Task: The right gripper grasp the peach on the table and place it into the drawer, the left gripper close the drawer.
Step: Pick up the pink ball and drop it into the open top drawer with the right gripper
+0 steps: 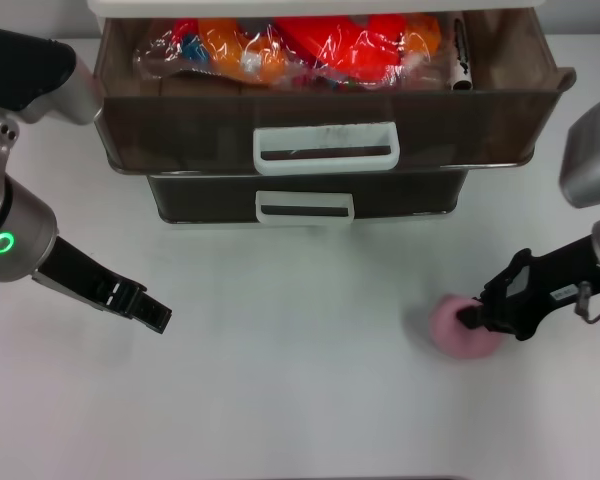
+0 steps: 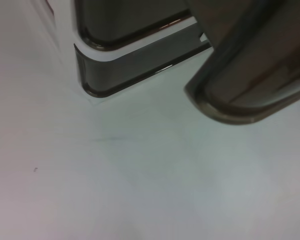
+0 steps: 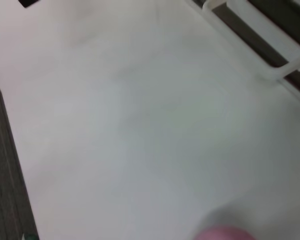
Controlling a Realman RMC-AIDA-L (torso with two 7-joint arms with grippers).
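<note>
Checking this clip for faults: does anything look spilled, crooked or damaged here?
Nothing stands out. The top drawer is pulled open and full of bright packets, the peach is held in the right gripper, and the left gripper hangs apart.

The head camera looks forward and down from above onto the table, with the drawer at the far edge. The left wrist camera sits low and close to the table, facing a corner of the drawer. The right wrist camera looks across the table towards a white handle. All three views share the tabletop and the drawer unit.
</note>
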